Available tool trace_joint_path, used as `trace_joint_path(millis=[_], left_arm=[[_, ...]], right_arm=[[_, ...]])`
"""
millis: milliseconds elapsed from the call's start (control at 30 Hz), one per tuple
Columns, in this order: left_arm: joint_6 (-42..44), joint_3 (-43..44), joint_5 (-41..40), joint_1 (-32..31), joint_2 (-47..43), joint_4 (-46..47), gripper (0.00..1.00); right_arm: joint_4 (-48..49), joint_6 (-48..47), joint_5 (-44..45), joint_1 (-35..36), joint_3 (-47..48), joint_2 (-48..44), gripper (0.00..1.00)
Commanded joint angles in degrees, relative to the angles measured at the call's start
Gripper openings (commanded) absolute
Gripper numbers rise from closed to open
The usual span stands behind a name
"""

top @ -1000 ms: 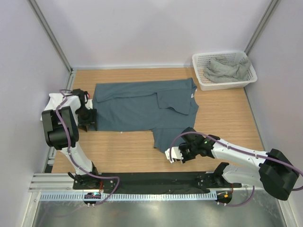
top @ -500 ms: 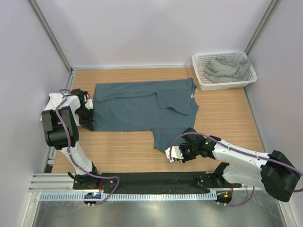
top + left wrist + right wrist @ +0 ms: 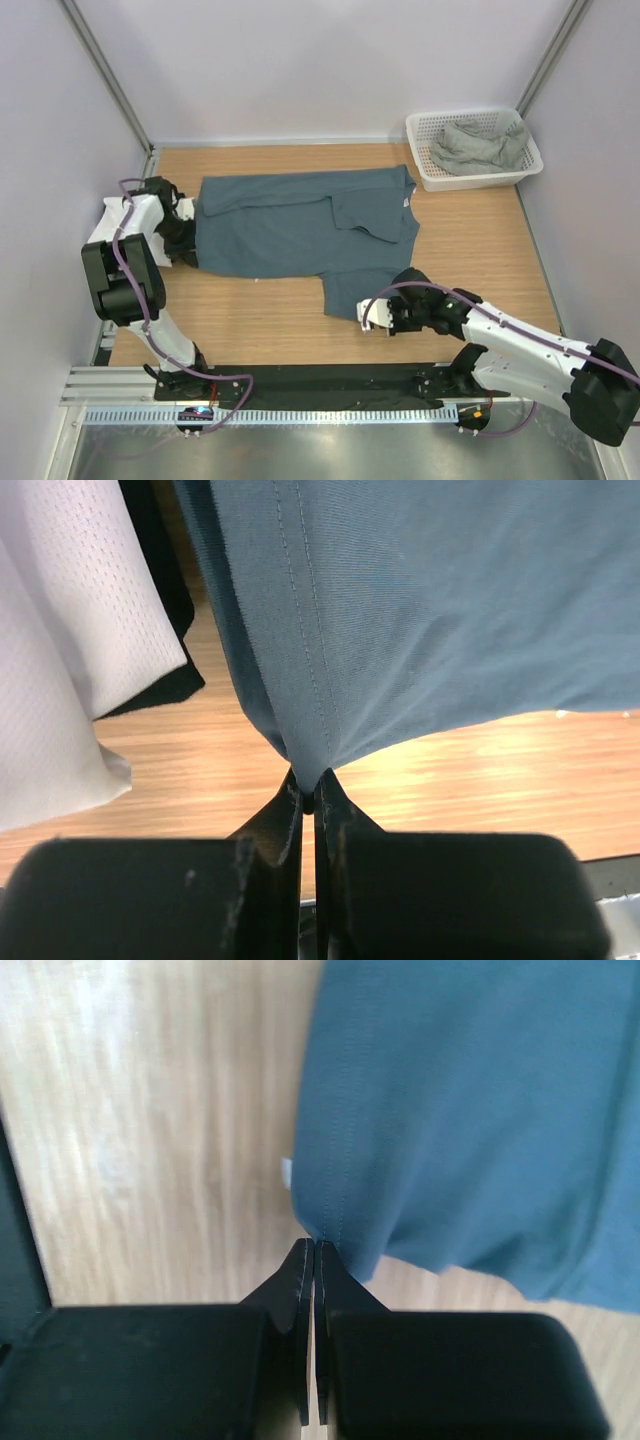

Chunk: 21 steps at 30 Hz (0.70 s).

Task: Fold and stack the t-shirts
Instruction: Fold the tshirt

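Observation:
A slate-blue t-shirt [image 3: 290,225] lies spread on the wooden table, one sleeve folded in over its middle. My left gripper [image 3: 189,256] is at its near-left corner and shut on the hem [image 3: 300,730], which is pinched between the fingertips. My right gripper [image 3: 368,314] is shut on the near hem corner [image 3: 345,1200] of the flap that hangs toward me. A white t-shirt [image 3: 60,660] and a black t-shirt [image 3: 160,570] lie beside the left arm. A grey-green t-shirt [image 3: 478,145] is crumpled in the basket.
The white mesh basket [image 3: 470,113] stands at the far right corner. Lilac walls close in three sides. A black rail [image 3: 320,385] with both arm bases runs along the near edge. Bare wood [image 3: 250,315] shows between the shirt and the rail.
My left gripper has shut on the shirt's left corner and drawn back slightly. The right gripper has shifted a little right and away, keeping its hold on the hem.

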Motion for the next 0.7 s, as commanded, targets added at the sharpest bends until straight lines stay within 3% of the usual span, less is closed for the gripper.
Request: trace_joint_path(millis=[0,200,500,667], left_arm=[[2.0,3.0,2.3,-0.3,-3.0,-4.4,0.00],[2.6,7.9,3.2,-0.4,-1.5,-6.3,0.00],[1.4,15.4,5.3,-0.3,2.4,-6.5,0.00],[-0.8,24.5,7.3,-0.4,8.4,-6.9,0.00]], right_arm=[[1.6,1.6,4.3,-1.8,5.3,-0.9,0.01],[9.4,3.2,3.7,-11.7,14.9,7.0,0.02],[15.1,3.8,-0.2,-21.4,45.6,26.5,0.02],[17.3,5.1,-1.1,-25.6,56.3,35.6,0.01]])
